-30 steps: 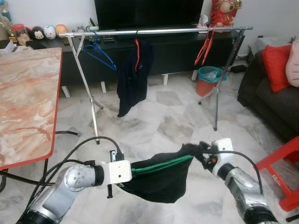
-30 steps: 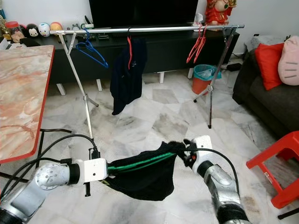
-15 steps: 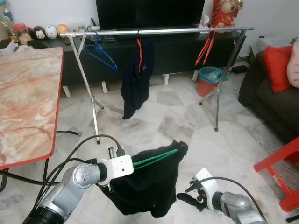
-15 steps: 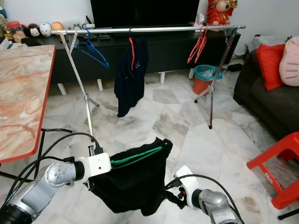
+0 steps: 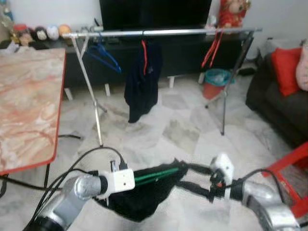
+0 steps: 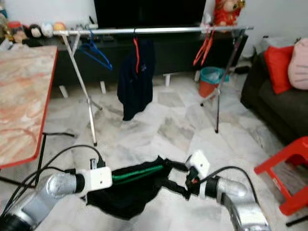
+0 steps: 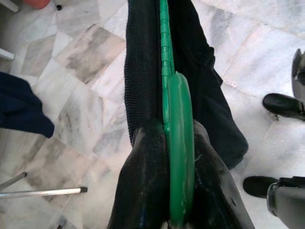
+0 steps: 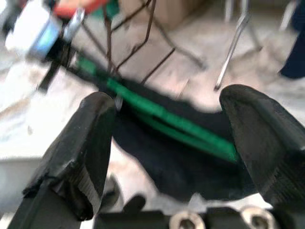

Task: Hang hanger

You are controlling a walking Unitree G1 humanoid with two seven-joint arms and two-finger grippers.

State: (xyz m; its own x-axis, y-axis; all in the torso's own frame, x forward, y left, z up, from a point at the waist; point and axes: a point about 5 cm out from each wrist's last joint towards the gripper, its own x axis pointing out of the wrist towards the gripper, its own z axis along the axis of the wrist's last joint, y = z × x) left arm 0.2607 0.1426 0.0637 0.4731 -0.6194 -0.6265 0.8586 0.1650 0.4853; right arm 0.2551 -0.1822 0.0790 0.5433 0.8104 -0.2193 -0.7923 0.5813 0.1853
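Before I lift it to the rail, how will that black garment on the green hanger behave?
Likely floppy: the black garment sags in a pouch below the green hanger. The hanger itself looks stiff, a straight bar in the left tool. With the right tool open beside it, the far end may swing or slide off.

Home living room, marble-tiled floor [image 5: 178, 130], dark sofa [image 5: 281, 108] with red cushion [image 5: 285, 67], television [image 5: 155, 13] on low black cabinet [image 5: 183, 55], clothes rail [image 5: 159, 32] with hung garment [image 5: 142, 82], marble-topped desk [image 5: 26, 101], red stool [image 5: 291, 168]
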